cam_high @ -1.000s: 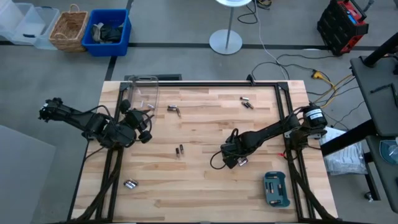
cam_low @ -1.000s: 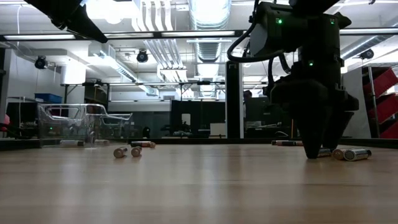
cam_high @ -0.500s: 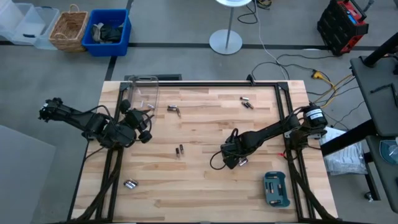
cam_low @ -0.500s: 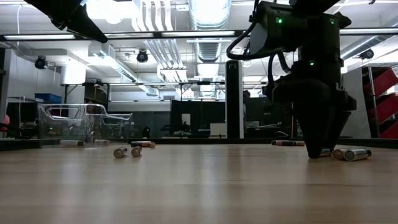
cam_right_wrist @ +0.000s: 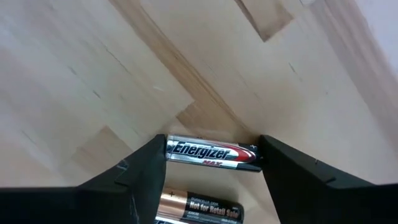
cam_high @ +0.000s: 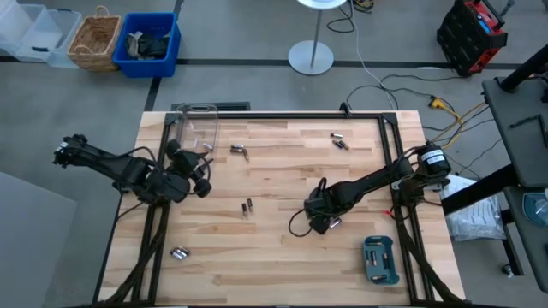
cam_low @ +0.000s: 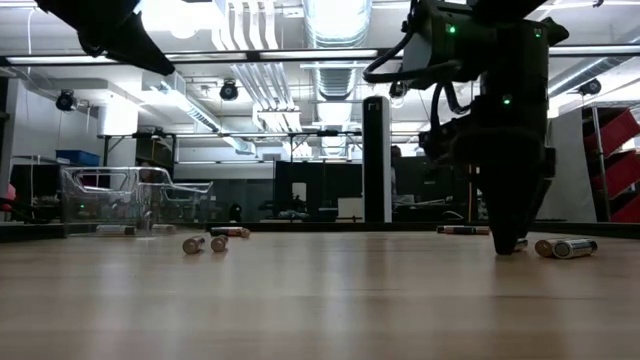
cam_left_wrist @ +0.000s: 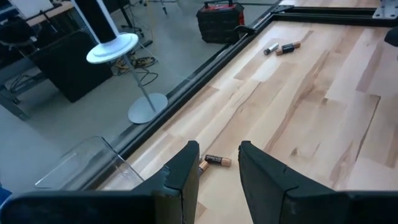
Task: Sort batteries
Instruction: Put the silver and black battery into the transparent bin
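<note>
Right wrist view: right tool (cam_right_wrist: pixel 211 163) spread around a glossy cylindrical battery (cam_right_wrist: pixel 211 153).

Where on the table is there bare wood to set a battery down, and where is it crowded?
Bare wood lies between the centre battery pair and the right gripper, and along the near edge between the front-left batteries and the teal tray. It is crowded at the right gripper, whose jaws bracket the Energizer cell, and near the clear box by the left gripper.

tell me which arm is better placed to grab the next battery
Right. The right gripper is down at the table with its open fingers either side of the silver battery. The left gripper hovers near the clear box.
</note>
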Robot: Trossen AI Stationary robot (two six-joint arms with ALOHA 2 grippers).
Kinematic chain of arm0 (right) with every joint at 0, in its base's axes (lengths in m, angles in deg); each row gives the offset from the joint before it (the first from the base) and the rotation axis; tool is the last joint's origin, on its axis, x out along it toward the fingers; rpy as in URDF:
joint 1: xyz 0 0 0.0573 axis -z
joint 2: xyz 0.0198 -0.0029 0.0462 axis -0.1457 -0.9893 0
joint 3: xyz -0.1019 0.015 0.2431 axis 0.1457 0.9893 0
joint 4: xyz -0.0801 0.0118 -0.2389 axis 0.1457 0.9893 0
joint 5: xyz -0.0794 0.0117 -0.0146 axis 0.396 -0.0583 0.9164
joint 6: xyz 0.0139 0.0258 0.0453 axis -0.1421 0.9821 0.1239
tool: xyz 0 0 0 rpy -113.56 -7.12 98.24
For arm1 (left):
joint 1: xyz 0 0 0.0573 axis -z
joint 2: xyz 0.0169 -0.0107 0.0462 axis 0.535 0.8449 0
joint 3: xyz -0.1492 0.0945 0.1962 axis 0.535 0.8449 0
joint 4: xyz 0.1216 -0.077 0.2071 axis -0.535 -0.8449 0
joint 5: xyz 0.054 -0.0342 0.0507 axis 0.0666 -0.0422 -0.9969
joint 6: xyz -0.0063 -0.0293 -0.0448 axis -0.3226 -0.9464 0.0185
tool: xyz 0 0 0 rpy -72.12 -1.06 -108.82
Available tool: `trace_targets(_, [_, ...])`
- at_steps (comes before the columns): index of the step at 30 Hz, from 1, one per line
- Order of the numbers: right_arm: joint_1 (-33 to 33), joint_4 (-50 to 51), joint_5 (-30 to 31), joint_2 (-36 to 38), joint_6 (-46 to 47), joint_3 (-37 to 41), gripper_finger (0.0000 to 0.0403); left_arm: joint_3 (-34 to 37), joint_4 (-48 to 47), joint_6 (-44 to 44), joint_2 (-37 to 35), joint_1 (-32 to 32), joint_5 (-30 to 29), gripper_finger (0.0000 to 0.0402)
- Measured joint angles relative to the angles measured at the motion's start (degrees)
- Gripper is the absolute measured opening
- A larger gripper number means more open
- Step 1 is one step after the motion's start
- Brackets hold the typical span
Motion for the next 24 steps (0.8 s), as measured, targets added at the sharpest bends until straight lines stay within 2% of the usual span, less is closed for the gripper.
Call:
trace_targets(7, [-0.1,-1.6,2.8,0.5,-8.4,-0.1,0.0228,0.0,2.0,-2.1,2.8,0.0,1.9,0.0094])
trace_targets(12, [0.2,-7.2,11.6,1.2,-17.3,-0.9,0.0227,0.0,8.5,-1.2,4.6,0.0,8.3,0.0094])
trace_targets(18, [0.0,-21.1,15.2,2.3,-34.4,-0.9,0.0227,0.0,16.7,2.1,7.6,0.0,17.2,0.0094])
trace_targets(24, [-1.8,-40.3,15.9,2.4,-58.6,-0.9,0.0226,0.0,24.3,5.6,11.7,0.0,23.2,0.0094])
